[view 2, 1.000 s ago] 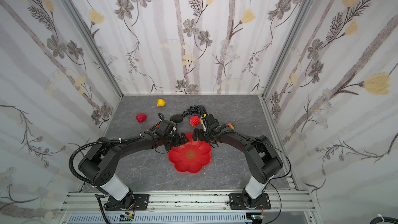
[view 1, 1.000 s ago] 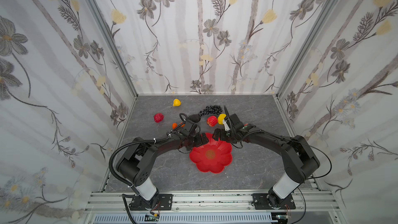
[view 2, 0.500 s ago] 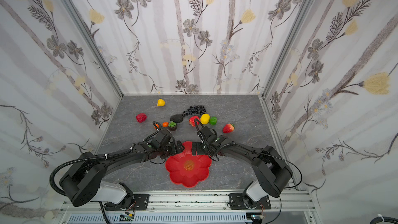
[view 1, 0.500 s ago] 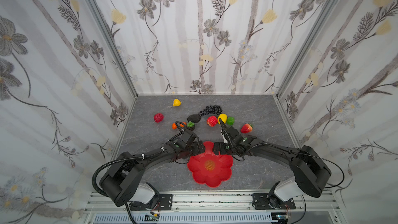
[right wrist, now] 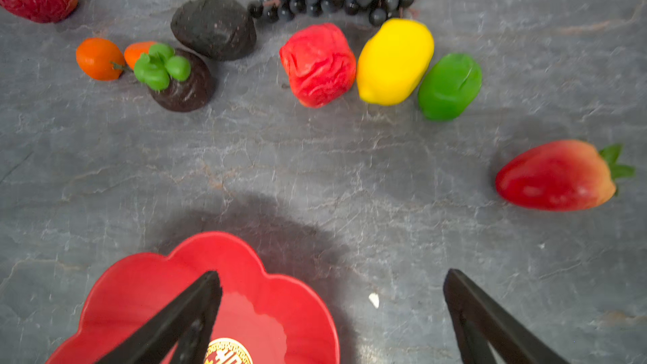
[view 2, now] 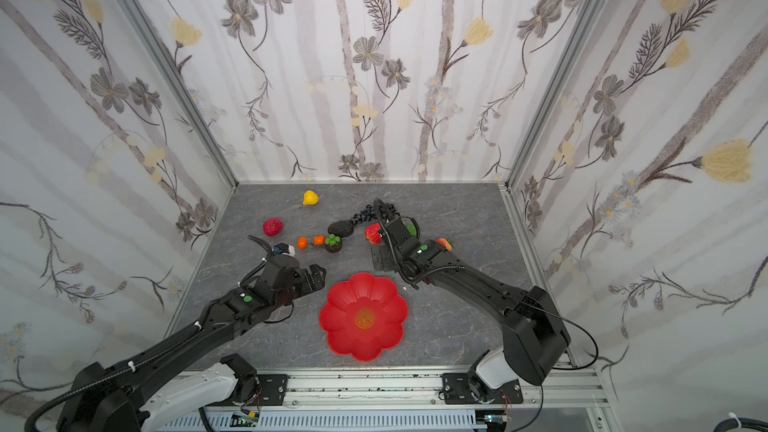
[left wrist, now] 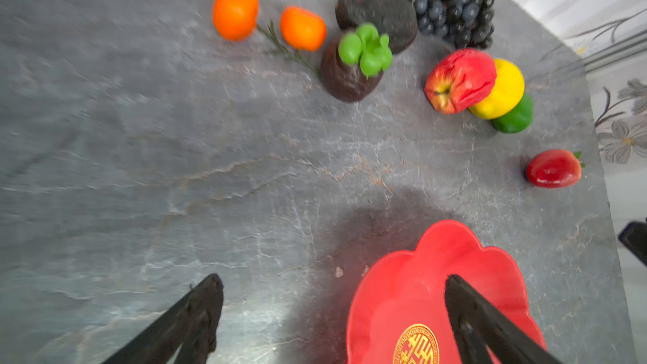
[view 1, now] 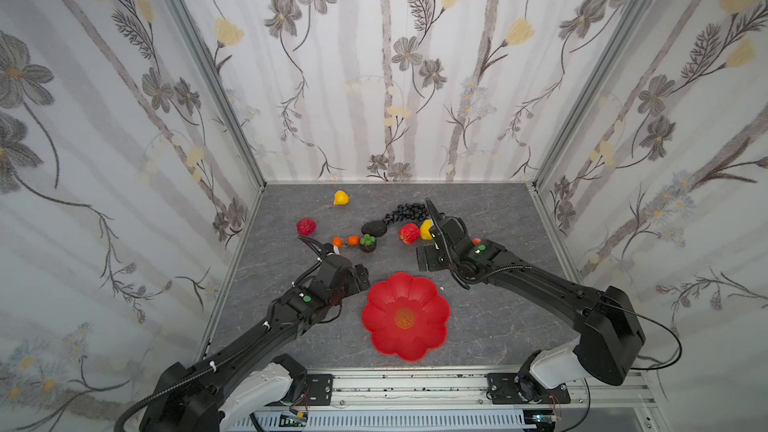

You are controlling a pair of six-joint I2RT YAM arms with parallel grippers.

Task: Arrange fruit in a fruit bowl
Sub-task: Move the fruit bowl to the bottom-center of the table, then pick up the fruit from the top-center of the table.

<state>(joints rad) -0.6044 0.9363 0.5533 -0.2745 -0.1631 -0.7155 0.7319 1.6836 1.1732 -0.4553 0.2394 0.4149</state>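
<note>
The red fruit bowl (view 1: 419, 297) lies empty near the table's front. The fruit lies behind it in a loose row: two oranges (view 1: 353, 239), a dark green-topped fruit (view 1: 368, 242), a black avocado (view 1: 374, 228), grapes (view 1: 409, 213), an apple (view 1: 409, 233), a lemon (right wrist: 394, 61), a green fruit (right wrist: 450, 85) and a strawberry (right wrist: 556, 175). A yellow pear (view 1: 340, 198) and a dark red fruit (view 1: 306, 226) sit further left. My left gripper (left wrist: 332, 279) hangs open over the bowl's left rim. My right gripper (right wrist: 332, 274) hangs open over its right rim. Neither holds anything.
Floral walls close in the grey stone table (view 1: 490, 326) on three sides. An aluminium rail (view 1: 415, 384) with both arm bases runs along the front. A small white speck (right wrist: 374, 300) lies right of the bowl.
The bowl has slid toward the table's front. Both grippers, earlier low at its far rim, have risen off it and moved apart.
</note>
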